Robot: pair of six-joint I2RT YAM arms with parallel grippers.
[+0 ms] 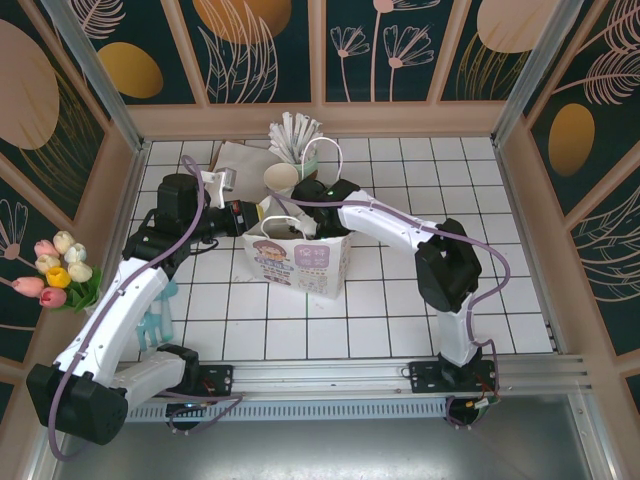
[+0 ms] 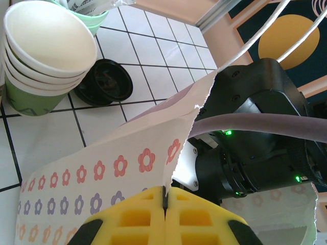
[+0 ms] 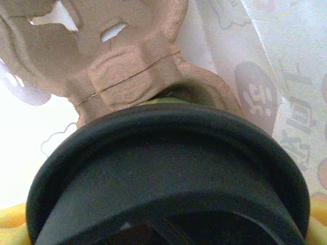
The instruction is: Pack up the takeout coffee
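Item: takeout coffee (image 3: 168, 168), lidded paper cup, inside white paper bag (image 1: 300, 262), above pulp carrier (image 3: 117, 66). Right gripper (image 3: 163, 232) clasped its sides; left gripper (image 2: 164, 201) pinched the bag rim. Judged light, crushable, spillable; grip wall below lid

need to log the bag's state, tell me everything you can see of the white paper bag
The white paper bag stands upright on the tiled table, mouth open upward. Thin paper, looped white handles, a cartoon print on the front, rows of red, purple and orange flowers on one side, a jagged top edge. The left gripper has its yellow fingers shut on that edge. The right arm reaches into the mouth; a brown pulp carrier sits inside.
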